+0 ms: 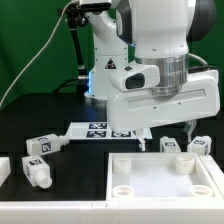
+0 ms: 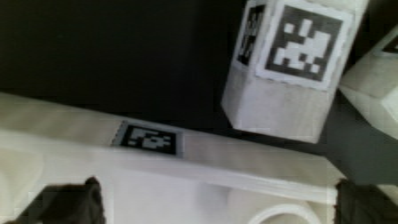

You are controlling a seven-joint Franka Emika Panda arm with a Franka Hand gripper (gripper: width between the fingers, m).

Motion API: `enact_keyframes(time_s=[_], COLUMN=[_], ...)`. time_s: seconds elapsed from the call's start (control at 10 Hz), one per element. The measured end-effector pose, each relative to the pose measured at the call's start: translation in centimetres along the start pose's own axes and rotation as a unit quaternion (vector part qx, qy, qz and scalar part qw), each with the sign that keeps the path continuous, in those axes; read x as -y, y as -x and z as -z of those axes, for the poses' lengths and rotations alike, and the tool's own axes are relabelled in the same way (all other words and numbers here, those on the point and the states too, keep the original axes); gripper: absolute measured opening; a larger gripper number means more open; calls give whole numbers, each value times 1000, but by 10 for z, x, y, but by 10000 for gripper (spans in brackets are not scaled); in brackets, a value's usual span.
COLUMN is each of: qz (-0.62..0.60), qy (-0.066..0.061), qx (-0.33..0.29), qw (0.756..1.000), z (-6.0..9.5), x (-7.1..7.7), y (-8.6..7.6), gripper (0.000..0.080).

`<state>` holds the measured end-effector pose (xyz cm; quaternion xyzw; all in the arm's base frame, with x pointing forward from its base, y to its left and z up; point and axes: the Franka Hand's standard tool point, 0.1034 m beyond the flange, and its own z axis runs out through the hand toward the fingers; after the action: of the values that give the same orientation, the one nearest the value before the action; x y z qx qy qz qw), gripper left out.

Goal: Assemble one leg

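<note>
One leg nearby; gripper spread wide, empty. Centre it over leg, square w/ sides, before closing.

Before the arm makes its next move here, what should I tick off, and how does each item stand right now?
1. Pincer open: ok, fingers spread wide.
2. Pincer empty: ok, nothing between the fingers.
3. Leg seen by the wrist view: ok, its tag faces the camera.
4. Leg between the fingers: not ok, the tabletop rim lies under the pincer and the leg sits beyond it.
5. Leg clear of the second leg: cannot tell, they sit close together.
</note>
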<state>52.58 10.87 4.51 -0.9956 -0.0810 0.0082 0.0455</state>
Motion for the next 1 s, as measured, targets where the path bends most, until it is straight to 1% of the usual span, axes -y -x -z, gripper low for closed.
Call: enact_keyframes(time_s=[0.2, 0.3, 0.4, 0.5, 0.6, 0.7, 0.8, 0.9, 1.0], qz=[-49, -106, -127, -123, -122, -120, -116, -115, -119], qy=[-5, -6, -4, -4, -5, -4, -4, -5, -3], qx=[1, 7, 19, 31, 27, 35, 79, 96, 138], qw=[999, 994, 992, 992, 992, 992, 990, 989, 983], z=[0, 0, 0, 0, 0, 0, 0, 0, 1], x=[2, 3, 4, 3, 3, 3, 2, 2, 2], y=[0, 2, 5, 5, 4, 6, 12, 8, 13], gripper=[649, 649, 649, 649, 649, 649, 649, 649, 649])
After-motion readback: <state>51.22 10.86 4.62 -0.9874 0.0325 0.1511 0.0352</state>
